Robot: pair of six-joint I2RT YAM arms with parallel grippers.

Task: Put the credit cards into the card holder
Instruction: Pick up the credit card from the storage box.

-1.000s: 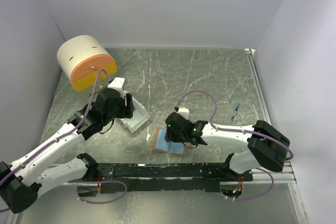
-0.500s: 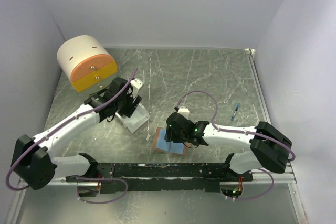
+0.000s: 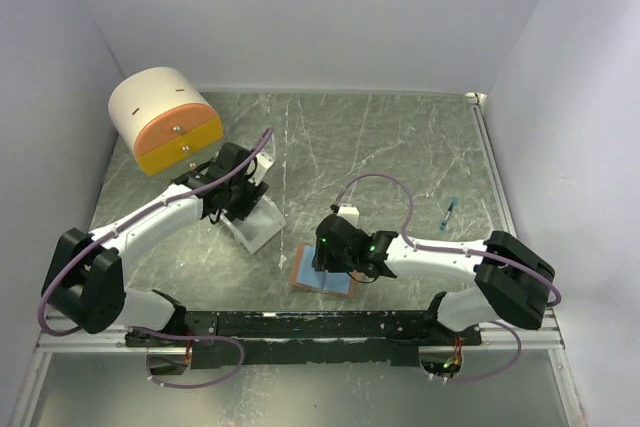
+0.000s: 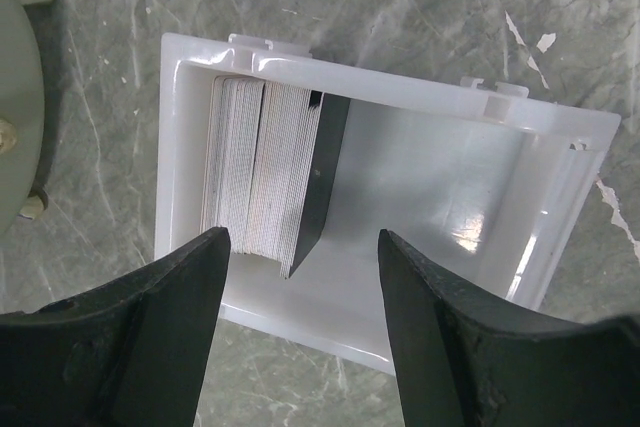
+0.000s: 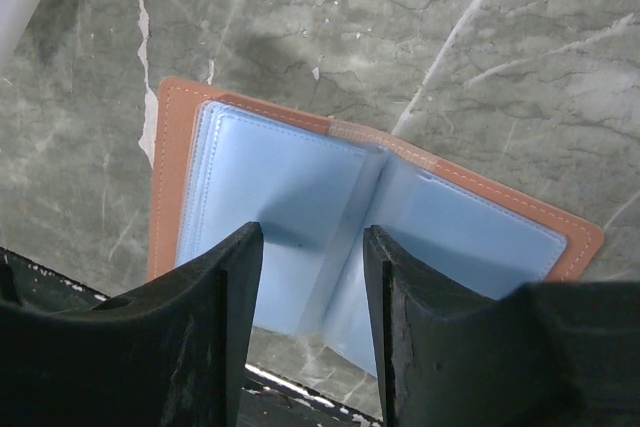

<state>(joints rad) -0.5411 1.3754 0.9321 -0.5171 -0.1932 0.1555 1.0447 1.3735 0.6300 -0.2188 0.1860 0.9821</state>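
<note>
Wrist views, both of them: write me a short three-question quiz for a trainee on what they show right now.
1. True or false: the left gripper is shut on one of the credit cards.
2. Pick one. The credit cards are: A) stacked on edge inside the white box; B) tucked into the blue pockets; C) spread flat on the table.
3. Short answer: what lies spread open, blue side up, under the right gripper?

Key
1. False. Its jaws are open above the stack.
2. A
3. The card holder.
</note>
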